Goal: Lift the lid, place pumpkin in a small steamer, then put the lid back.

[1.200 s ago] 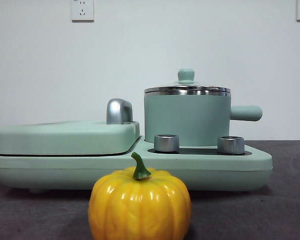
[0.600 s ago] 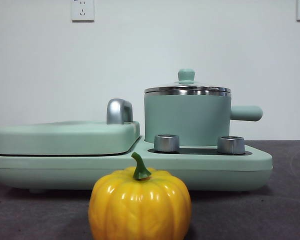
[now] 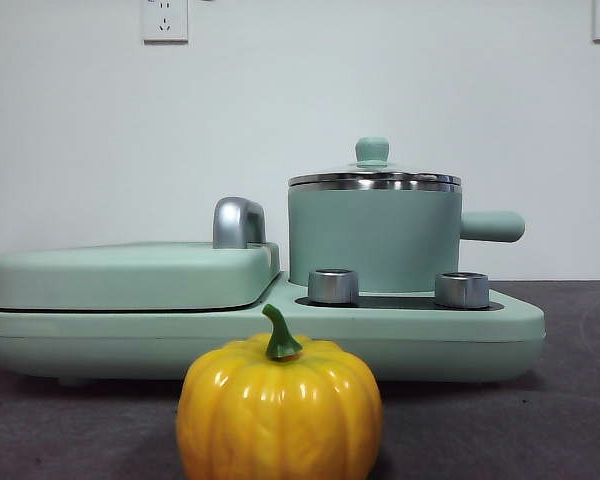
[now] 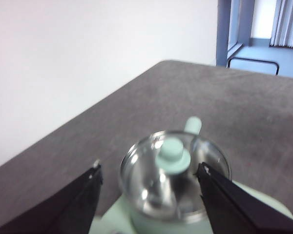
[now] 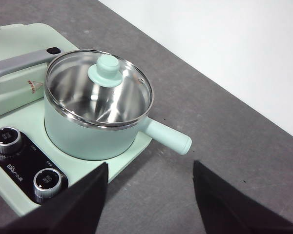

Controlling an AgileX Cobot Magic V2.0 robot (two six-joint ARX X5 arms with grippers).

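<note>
Glass lid (image 4: 175, 178) closed on small steamer (image 5: 95, 134), centred beyond left gripper (image 4: 149, 174) jaws spread wide, right gripper (image 5: 150, 178) jaws spread, hovering beside the steamer, pumpkin (image 3: 279, 408) on worktop (image 3: 540, 420).

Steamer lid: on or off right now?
On. The lid sits level on the small steamer, steel rim seated all round, knob up; no gripper touches it.

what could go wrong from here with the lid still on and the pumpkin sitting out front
1. The left gripper hangs open short of the lid, whose knob is small and rounded; a slightly off-centre close might slip off it.
2. The pumpkin looks glossy and about as wide as the small steamer, so it could slide in the jaws or catch on the steel rim going in.
3. The right gripper is open beside the steamer's handle and could nudge it.
</note>
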